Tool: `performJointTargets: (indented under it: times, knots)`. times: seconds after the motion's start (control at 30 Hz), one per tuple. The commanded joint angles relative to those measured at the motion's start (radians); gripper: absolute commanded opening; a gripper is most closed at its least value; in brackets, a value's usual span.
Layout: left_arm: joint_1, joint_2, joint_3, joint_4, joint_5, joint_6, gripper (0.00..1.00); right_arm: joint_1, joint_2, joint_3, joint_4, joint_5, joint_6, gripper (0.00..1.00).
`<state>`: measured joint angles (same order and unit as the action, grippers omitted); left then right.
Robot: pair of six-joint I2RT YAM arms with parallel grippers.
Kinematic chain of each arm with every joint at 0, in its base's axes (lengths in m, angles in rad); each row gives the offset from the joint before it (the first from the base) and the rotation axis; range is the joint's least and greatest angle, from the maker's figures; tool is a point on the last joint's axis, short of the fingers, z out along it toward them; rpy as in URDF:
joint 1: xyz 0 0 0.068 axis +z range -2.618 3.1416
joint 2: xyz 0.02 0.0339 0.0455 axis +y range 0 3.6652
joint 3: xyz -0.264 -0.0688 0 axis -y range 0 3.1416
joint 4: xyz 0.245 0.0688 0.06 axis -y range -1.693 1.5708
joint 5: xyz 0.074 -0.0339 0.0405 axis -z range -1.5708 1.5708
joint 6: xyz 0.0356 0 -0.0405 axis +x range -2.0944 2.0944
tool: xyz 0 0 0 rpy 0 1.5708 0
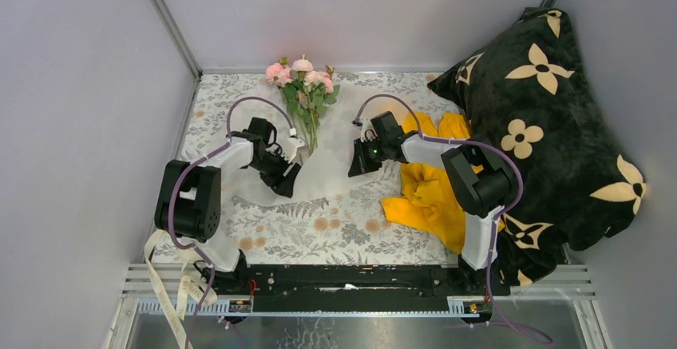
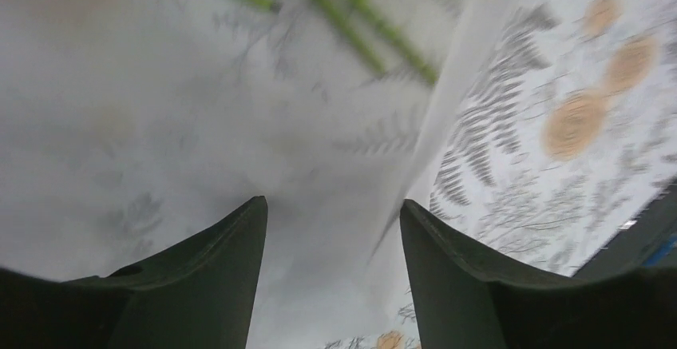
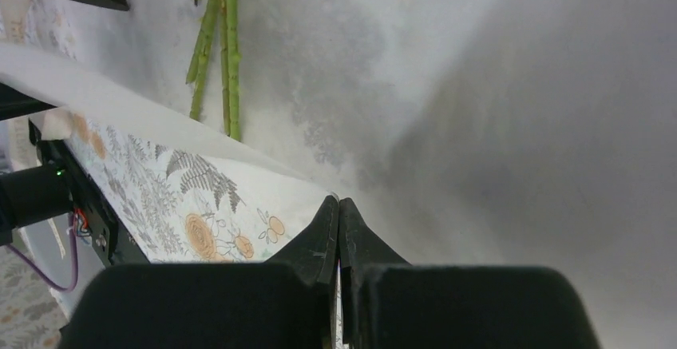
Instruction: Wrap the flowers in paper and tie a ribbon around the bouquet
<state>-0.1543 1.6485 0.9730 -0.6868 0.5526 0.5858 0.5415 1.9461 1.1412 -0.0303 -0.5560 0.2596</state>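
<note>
**Right claw pinches the paper's edge, left claw stands open over it**

The right gripper [image 3: 339,201] is fully closed, its 2 fingertips pressed together with no gap. The edge of the paper [image 3: 479,125] runs straight into those tips, so the sheet is nipped between them. The left gripper [image 2: 334,205] has its 2 fingers [image 2: 215,269] well apart and nothing between them. It hangs low over the same sheet, and one straight edge of the paper passes under the gap.

The paper is a thin, frosted white sheet. It is translucent enough that the fern and blossom print of the tablecloth [image 2: 519,181] shows through as grey shadows. It lies spread on the middle of the table between the 2 claws. In the right wrist view its near edge is raised off the cloth as a pale band.

The flowers [image 1: 302,73] are a small bunch of pale pink blooms with green leaves. They lie at the far side of the table with the heads toward the back wall. Their thin green stems [image 3: 227,45] reach onto the far part of the sheet, between the 2 arms.

To the right of the paper, a yellow garment [image 1: 431,197] lies crumpled against a black pillow [image 1: 551,117] with cream flower shapes. The ribbon [image 1: 162,281], a narrow cream strip, drapes over the near left corner beside the left arm's base, well apart from paper and flowers.
</note>
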Motion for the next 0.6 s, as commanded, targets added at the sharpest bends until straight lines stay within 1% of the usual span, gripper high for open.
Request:
performJointTargets:
  times: [0.0,0.07,0.13,0.27,0.37,0.47,0.57]
  knots:
    - [0.004,0.033,-0.061,0.06,-0.247,-0.007,0.67,-0.006,0.01,0.05,-0.048,0.056,0.023,0.0]
    - [0.004,0.059,-0.064,0.08,-0.303,-0.028,0.64,-0.006,0.013,0.055,-0.055,0.063,0.025,0.0]
    - [0.004,0.063,-0.072,0.078,-0.323,-0.029,0.63,-0.006,0.016,0.062,-0.061,0.066,0.025,0.0]
    - [0.004,-0.011,-0.13,0.075,-0.357,0.02,0.64,-0.007,0.031,0.093,-0.088,0.09,0.014,0.0]
    - [0.004,-0.074,-0.134,0.03,-0.381,0.037,0.66,-0.007,0.054,0.118,-0.111,0.102,0.013,0.0]
    - [0.003,-0.137,-0.041,-0.065,-0.396,0.008,0.66,-0.006,0.057,0.13,-0.127,0.106,0.017,0.0]
    - [-0.028,-0.184,0.134,-0.181,-0.345,-0.042,0.66,-0.006,0.052,0.136,-0.137,0.12,0.029,0.0]
